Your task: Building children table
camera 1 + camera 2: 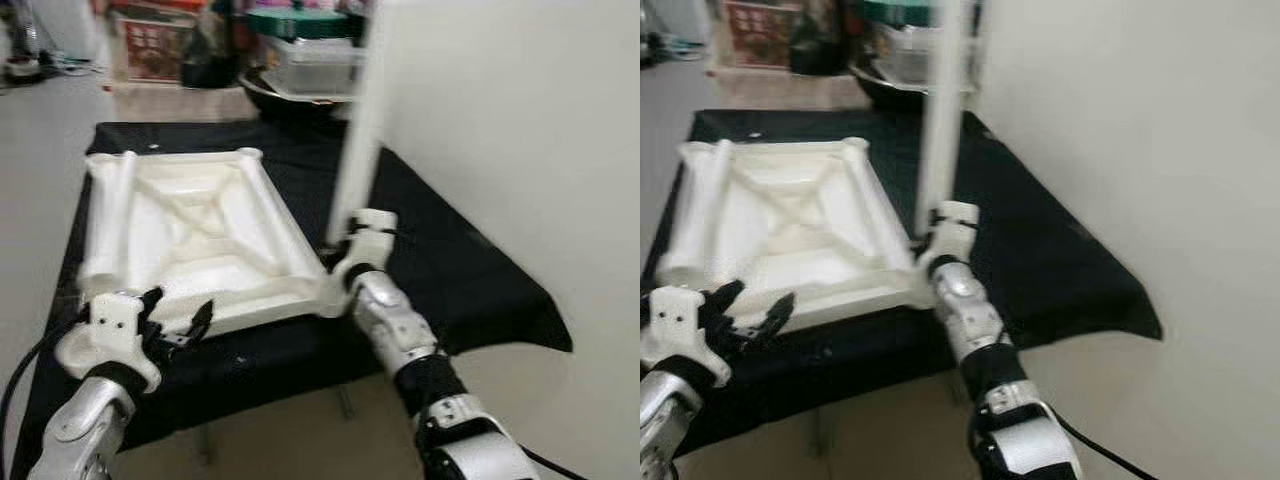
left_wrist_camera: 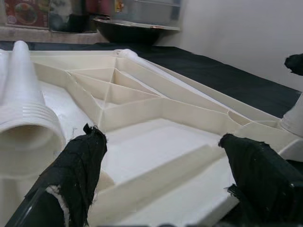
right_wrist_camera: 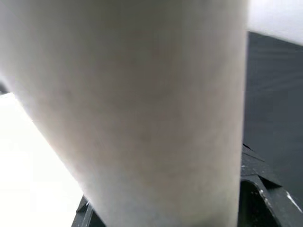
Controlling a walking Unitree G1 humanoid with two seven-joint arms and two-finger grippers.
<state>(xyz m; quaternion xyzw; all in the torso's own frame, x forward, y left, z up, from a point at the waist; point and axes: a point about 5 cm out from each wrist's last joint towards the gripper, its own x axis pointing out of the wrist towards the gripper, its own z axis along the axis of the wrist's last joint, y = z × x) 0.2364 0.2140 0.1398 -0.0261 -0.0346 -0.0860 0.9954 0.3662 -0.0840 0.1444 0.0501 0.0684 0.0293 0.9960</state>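
A black cloth point(image 1: 450, 270) is covering the table; at twelve o'clock a dark bowl point(image 1: 285, 100) is sitting beneath clear lidded containers point(image 1: 315, 60); a white wall point(image 1: 520, 130) is standing at three o'clock.

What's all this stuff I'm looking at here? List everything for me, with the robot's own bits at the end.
White plastic children's tabletop: one, white, lying underside up on the black cloth.
Loose white plastic legs: three, white, two lying along the tabletop's left side and one along its right side.
Upright white plastic leg: one, white, standing at the tabletop's near-right corner.
Black cloth-covered table: one, black, under the tabletop.
Dark bowl: one, dark, behind the table.
Clear storage boxes: stacked, blurred, behind.
Left gripper: open, at the near-left edge.
Right gripper: gripping the upright leg.
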